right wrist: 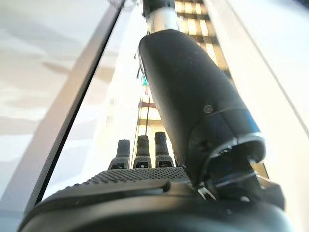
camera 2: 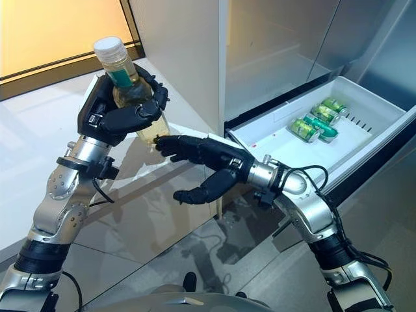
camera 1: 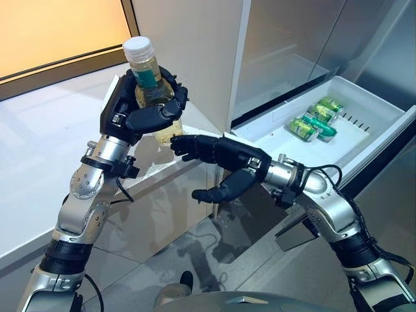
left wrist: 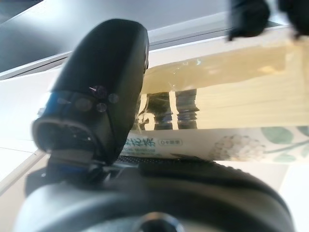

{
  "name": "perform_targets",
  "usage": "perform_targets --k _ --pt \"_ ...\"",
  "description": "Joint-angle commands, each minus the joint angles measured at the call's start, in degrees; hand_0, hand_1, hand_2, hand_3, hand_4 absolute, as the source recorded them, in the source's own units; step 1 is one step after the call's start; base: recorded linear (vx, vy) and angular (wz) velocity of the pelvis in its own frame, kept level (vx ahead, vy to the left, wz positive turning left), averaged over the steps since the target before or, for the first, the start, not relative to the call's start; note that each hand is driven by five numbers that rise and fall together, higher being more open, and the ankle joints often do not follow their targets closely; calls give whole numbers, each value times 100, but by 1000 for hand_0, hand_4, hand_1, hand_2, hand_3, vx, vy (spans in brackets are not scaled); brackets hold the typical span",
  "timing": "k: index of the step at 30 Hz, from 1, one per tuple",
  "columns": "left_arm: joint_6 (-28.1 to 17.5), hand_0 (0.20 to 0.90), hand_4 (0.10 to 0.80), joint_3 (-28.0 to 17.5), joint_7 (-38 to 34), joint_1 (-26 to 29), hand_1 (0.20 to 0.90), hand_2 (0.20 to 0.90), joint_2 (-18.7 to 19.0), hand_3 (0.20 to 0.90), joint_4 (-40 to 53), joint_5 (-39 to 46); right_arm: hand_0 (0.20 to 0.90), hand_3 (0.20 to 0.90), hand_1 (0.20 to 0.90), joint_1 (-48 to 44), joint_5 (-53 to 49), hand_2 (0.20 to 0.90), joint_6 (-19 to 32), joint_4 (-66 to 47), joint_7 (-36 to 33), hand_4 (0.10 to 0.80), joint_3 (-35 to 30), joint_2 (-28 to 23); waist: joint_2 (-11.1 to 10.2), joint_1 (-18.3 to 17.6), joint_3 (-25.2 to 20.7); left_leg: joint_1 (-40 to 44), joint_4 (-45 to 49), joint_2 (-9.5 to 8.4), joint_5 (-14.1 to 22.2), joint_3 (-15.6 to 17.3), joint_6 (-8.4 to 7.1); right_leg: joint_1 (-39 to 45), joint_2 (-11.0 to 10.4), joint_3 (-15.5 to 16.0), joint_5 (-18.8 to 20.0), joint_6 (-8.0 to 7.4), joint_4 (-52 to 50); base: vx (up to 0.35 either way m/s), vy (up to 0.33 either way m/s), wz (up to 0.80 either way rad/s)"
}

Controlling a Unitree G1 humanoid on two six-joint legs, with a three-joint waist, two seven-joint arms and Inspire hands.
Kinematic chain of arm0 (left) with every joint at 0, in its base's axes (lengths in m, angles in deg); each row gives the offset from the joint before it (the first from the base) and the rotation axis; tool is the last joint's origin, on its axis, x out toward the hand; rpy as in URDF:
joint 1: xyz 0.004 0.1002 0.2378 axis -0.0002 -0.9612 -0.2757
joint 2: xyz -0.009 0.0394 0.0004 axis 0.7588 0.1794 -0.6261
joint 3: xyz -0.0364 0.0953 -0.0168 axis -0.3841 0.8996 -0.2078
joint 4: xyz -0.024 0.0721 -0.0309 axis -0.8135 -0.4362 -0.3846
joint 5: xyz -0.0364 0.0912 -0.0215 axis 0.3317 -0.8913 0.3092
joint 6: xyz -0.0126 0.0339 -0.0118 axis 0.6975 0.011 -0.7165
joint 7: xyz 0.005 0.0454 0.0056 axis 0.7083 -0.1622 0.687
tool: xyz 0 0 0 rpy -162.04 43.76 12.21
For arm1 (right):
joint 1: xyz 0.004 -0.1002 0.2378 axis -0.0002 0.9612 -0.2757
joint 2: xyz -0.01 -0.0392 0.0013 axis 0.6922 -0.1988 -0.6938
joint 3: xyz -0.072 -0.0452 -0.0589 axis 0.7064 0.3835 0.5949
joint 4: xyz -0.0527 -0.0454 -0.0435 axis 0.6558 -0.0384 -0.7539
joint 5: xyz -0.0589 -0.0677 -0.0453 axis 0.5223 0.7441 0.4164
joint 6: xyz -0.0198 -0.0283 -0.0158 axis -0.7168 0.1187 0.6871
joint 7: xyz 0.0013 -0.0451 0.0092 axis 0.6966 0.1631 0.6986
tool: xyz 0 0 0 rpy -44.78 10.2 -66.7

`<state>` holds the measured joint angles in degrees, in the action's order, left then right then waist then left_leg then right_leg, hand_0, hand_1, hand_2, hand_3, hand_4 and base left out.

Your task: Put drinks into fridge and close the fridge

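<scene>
My left hand (camera 1: 140, 107) is shut on a bottle (camera 1: 148, 77) of pale yellow drink with a white cap and a green neck band, held upright above the white counter. It also shows in the left wrist view (left wrist: 231, 101). My right hand (camera 1: 221, 156) is open, its fingers stretched toward the bottle's base and touching or nearly touching it, thumb hanging below. The fridge's white drawer (camera 1: 364, 114) stands pulled out at the right, with green cans (camera 1: 315, 120) lying in it.
A white counter (camera 1: 39, 162) runs along the left under an orange panel (camera 1: 58, 29). The steel fridge front (camera 1: 292, 45) rises behind the drawer. A glossy tiled floor (camera 1: 195, 260) lies below.
</scene>
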<state>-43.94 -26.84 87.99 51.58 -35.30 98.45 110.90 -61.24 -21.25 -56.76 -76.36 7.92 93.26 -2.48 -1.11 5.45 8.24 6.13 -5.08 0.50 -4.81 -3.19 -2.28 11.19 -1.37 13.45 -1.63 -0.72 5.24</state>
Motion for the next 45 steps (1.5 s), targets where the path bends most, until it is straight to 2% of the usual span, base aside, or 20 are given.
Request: perform_targets --k 1,5,8,26,37,45 --pt "-1290 300 100 -908 -73 481 300 300 400 200 598 -118 900 900 900 55 -573 900 258 -577 -340 800 -424 -4 -55 -155 -687 140 8 -449 505 -113 322 -334 -145 -446 322 -348 -152 0 0 0" --pt "-1405 300 100 -1024 -73 419 300 300 594 200 580 -136 900 900 900 233 -723 900 168 -527 -542 800 -596 -87 -43 -193 -671 135 8 -437 511 -94 315 -339 -144 -458 329 -349 -133 0 0 0" --pt "-1377 300 100 -998 95 417 300 300 592 200 604 43 900 900 900 208 -807 900 174 -430 -641 800 -611 -46 -39 -200 -661 145 8 -430 522 -85 313 -333 -142 -459 328 -345 -125 0 0 0" --pt "-814 300 100 -26 656 848 300 300 297 200 662 441 900 900 900 -775 -1060 900 -246 -86 -1126 800 118 90 -47 -150 -628 195 8 -434 530 -116 320 -275 -144 -427 330 -322 -104 0 0 0" --pt "-593 300 100 433 861 1091 300 300 150 200 651 533 900 900 900 -1281 -1212 900 -461 201 -1395 800 621 421 -49 -76 -648 202 8 -445 533 -136 336 -253 -144 -402 325 -303 -91 0 0 0" --pt "-500 300 100 591 938 1220 300 300 103 200 629 585 900 900 900 -1528 -1415 900 -461 350 -1638 800 783 605 -47 -42 -653 213 8 -443 531 -133 346 -241 -150 -393 324 -288 -94 0 0 0"
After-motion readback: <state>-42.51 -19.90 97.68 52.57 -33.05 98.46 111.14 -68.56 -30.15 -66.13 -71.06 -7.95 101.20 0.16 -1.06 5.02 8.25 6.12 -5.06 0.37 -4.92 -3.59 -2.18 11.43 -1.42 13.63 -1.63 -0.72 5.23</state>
